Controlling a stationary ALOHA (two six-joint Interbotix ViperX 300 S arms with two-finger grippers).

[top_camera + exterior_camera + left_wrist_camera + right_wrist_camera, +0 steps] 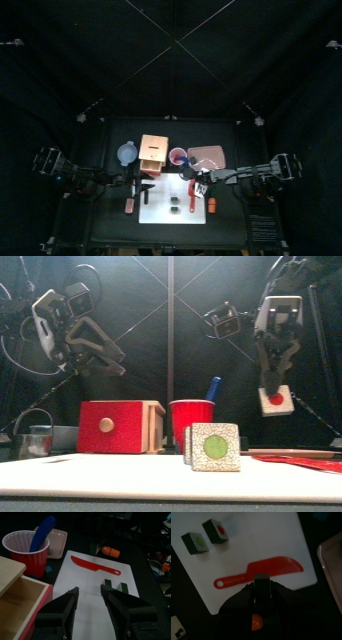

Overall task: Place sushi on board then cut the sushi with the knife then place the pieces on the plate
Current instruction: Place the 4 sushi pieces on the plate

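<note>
The white board (158, 215) lay at the front of the table. Two sushi bits sat on it near the middle, just beside each other w/ a small gap btwn them. One had a green middle (194, 543) & the other had a red middle (218, 529). Both stood on their sides, so the round faces showed to the front. The red knife (264, 569) lay flat on the right part of the board, apart from the sushi. The L gripper (89, 592) hung over the left part of the board. Its jaws were wide apart & held nothing, and the sushi was just past one jaw. The R gripper (258, 583) hung high over the red knife, about where the handle meets the blade. Its jaws were partly open, & I saw another sushi bit w/ a red middle held in them. Behind the board stood the wooden box (118, 426), then the red cup (27, 552) w/ the blue knife (41, 532) sticking out of it. The pink plate (207, 157) was right of the cup. The blue-grey bowl (127, 153) sat left of the box.
</note>
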